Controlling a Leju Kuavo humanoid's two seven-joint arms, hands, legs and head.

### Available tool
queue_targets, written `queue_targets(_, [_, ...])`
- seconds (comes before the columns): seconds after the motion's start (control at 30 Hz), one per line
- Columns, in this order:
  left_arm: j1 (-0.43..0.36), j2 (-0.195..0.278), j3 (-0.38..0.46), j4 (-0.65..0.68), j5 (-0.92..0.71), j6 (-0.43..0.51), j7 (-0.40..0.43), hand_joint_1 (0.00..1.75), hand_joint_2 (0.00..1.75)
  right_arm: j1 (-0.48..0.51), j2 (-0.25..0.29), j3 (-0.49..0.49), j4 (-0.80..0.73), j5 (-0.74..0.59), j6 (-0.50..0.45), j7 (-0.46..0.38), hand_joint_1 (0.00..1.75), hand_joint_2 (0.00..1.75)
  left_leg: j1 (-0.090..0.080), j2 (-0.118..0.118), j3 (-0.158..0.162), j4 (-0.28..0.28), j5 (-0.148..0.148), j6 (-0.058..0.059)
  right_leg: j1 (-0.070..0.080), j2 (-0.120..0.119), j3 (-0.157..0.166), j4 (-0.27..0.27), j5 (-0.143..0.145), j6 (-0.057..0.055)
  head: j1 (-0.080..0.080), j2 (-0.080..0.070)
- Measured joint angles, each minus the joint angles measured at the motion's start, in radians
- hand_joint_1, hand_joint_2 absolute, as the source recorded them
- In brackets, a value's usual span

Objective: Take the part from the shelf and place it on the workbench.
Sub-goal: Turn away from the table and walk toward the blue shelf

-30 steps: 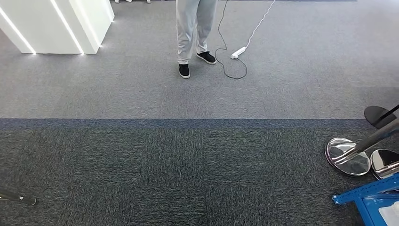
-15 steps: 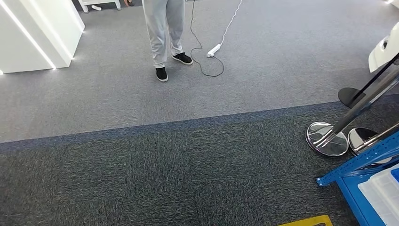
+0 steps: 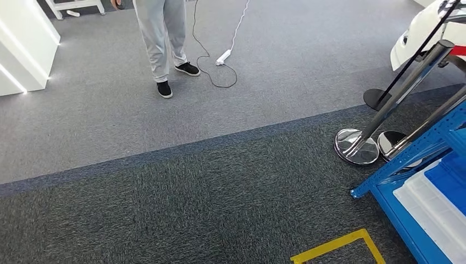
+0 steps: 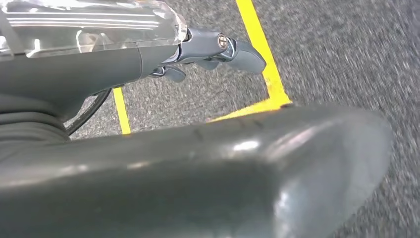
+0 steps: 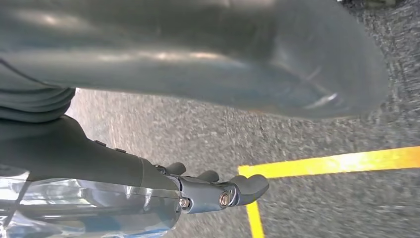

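Beside the blue shelf [image 3: 417, 159], at the right edge of the head view, two chrome stanchion bases [image 3: 357, 147] stand on the dark grey carpet [image 3: 192, 209], touching or nearly touching each other, with their posts leaning up toward the shelf's frame. A black round base [image 3: 376, 98] sits just beyond them, on the far side from the shelf. On the shelf's lower level lie a translucent white bin [image 3: 431, 206] and, next to it, a blue bin [image 3: 450, 181]; what they hold cannot be made out, so the part itself cannot be told apart. A corner of yellow floor tape [image 3: 338, 247] marks the carpet near the shelf's front foot.

Well away from the shelf, across a dark blue carpet band, a person [image 3: 162, 38] in light grey trousers and black shoes stands on lighter carpet. Close by that person's feet lies a white power strip [image 3: 223, 56] with a white lead and a looping black cable. A white cabinet [image 3: 25, 44] stands farther still from the shelf.

The left hand [image 4: 218, 49] hangs over the yellow tape, fingers loosely curled and apart, holding nothing. The right hand [image 5: 218, 191] likewise hangs above a yellow tape line, fingers slightly bent, with nothing in them.
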Motion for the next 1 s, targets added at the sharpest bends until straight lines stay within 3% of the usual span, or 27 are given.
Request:
queue_targets(0.07, [-0.001,0.000,0.000,0.000,-0.004,-0.005,-0.002,0.00,0.00,-0.004,0.000,0.000,0.000,-0.001,0.000,0.003,0.00,0.00,-0.003,0.013,0.000,0.008,-0.008,-0.011,0.003,-0.029,0.059,-0.115,0.040,-0.007,0.000,0.000])
queue_targets(0.1, [-0.002,0.000,0.000,0.000,-0.008,-0.007,-0.003,0.00,0.00,-0.006,0.000,0.000,0.000,-0.003,-0.001,0.004,0.00,0.00,-0.005,0.019,0.001,0.011,-0.011,-0.017,0.005,-0.035,0.071,-0.141,0.046,-0.014,0.000,0.000])
queue_targets(0.17, [-0.006,0.000,-0.002,0.000,-0.017,-0.012,-0.004,0.00,0.00,-0.005,0.000,0.000,0.000,-0.009,-0.002,0.006,0.00,0.00,-0.006,0.031,0.005,0.012,-0.014,-0.029,0.009,-0.025,0.071,-0.150,0.046,-0.028,0.000,0.000])
queue_targets(0.23, [-0.009,0.000,-0.003,0.000,-0.025,-0.018,-0.004,0.00,0.00,-0.004,0.000,0.000,0.000,-0.012,-0.003,0.006,0.00,0.00,-0.002,0.018,0.003,0.028,-0.029,-0.042,0.007,-0.011,0.071,-0.154,0.051,-0.042,0.000,0.000])
queue_targets(0.3, [-0.009,0.000,-0.004,0.000,-0.029,-0.022,-0.002,0.00,0.00,-0.005,0.000,0.000,0.000,-0.014,-0.003,0.006,0.00,0.00,0.003,-0.019,-0.032,0.111,-0.084,-0.052,0.004,0.002,0.070,-0.157,0.056,-0.054,0.000,0.000])
queue_targets(0.37, [-0.006,0.000,-0.004,0.000,-0.029,-0.025,0.000,0.00,0.00,-0.007,0.000,0.000,0.000,-0.013,-0.002,0.004,0.00,0.00,0.003,-0.039,-0.093,0.245,-0.148,-0.055,0.006,0.018,0.065,-0.156,0.058,-0.060,0.000,0.000])
queue_targets(0.4, [-0.005,0.000,-0.004,0.000,-0.027,-0.027,-0.001,0.00,0.00,-0.006,0.000,0.000,0.000,-0.012,-0.002,0.004,0.00,0.00,0.004,-0.041,-0.115,0.291,-0.160,-0.056,0.008,0.028,0.064,-0.156,0.059,-0.060,0.000,0.000])
queue_targets(0.43, [-0.004,0.000,-0.004,0.000,-0.025,-0.030,-0.004,0.00,0.00,-0.006,0.000,0.000,0.000,-0.010,-0.001,0.004,0.00,0.00,0.004,-0.042,-0.121,0.303,-0.152,-0.054,0.009,0.038,0.063,-0.155,0.059,-0.061,0.000,0.000])
queue_targets(0.5, [-0.004,0.000,-0.004,0.000,-0.021,-0.038,-0.013,0.00,0.00,-0.006,0.000,0.000,0.000,-0.009,0.002,0.004,0.00,0.00,0.004,-0.053,-0.079,0.210,-0.086,-0.047,0.011,0.060,0.064,-0.152,0.060,-0.060,0.000,0.000])
queue_targets(0.57, [-0.004,0.001,-0.004,0.000,-0.020,-0.045,-0.021,0.00,0.00,-0.007,0.002,0.000,0.000,-0.008,0.003,0.004,0.00,0.00,0.003,-0.087,-0.020,0.077,-0.030,-0.036,0.012,0.080,0.062,-0.149,0.062,-0.055,0.000,0.000])
queue_targets(0.63, [-0.005,0.002,-0.004,0.000,-0.021,-0.051,-0.028,0.00,0.00,-0.007,0.004,0.000,0.000,-0.008,0.003,0.004,0.00,0.00,0.000,-0.105,0.000,0.023,-0.020,-0.029,0.011,0.097,0.057,-0.148,0.065,-0.043,0.000,0.000])
queue_targets(0.7, [-0.007,0.001,-0.004,0.000,-0.023,-0.056,-0.033,0.00,0.00,-0.003,0.004,0.000,0.000,-0.008,0.003,0.004,0.00,0.00,0.000,-0.090,0.003,0.014,-0.014,-0.020,0.009,0.107,0.053,-0.149,0.068,-0.030,0.000,0.000])
queue_targets(0.77, [-0.009,0.001,-0.004,0.000,-0.023,-0.058,-0.037,0.00,0.00,-0.002,0.005,0.000,0.001,-0.009,0.003,0.004,0.00,0.00,0.004,-0.072,0.007,0.000,-0.003,-0.007,0.011,0.079,0.039,-0.118,0.043,-0.022,0.000,0.000])
queue_targets(0.83, [-0.008,0.000,-0.004,0.000,-0.023,-0.059,-0.038,0.00,0.00,-0.005,0.005,0.000,0.001,-0.009,0.004,0.004,0.00,0.00,0.004,-0.051,0.006,-0.006,0.003,0.001,0.010,0.038,-0.010,-0.015,-0.020,-0.018,0.000,0.000])
queue_targets(0.9, [-0.006,0.000,-0.004,0.000,-0.023,-0.060,-0.038,0.00,0.00,-0.006,0.005,0.000,0.001,-0.009,0.004,0.004,0.00,0.00,0.002,-0.029,0.002,-0.005,0.003,0.002,0.007,0.024,-0.062,0.098,-0.067,-0.012,0.000,0.000])
queue_targets(0.93, [-0.006,0.000,-0.004,0.000,-0.023,-0.060,-0.038,0.00,0.00,-0.005,0.005,0.000,0.001,-0.009,0.004,0.004,0.00,0.00,0.002,-0.019,0.001,-0.004,0.003,0.002,0.006,0.020,-0.068,0.116,-0.066,-0.009,0.000,0.000])
queue_targets(0.97, [-0.006,0.000,-0.004,0.000,-0.023,-0.060,-0.038,0.00,0.00,-0.004,0.005,0.000,0.001,-0.009,0.004,0.004,0.00,0.00,0.002,-0.010,0.001,-0.003,0.002,0.000,0.003,0.016,-0.054,0.094,-0.045,-0.006,0.000,0.000])
queue_targets(1.0, [-0.007,0.000,-0.004,0.000,-0.023,-0.060,-0.038,0.00,0.00,-0.003,0.005,0.000,0.001,-0.009,0.004,0.004,0.00,0.00,0.002,-0.001,0.002,0.000,-0.001,-0.003,0.001,0.008,-0.022,0.036,-0.012,-0.004,0.000,0.000])
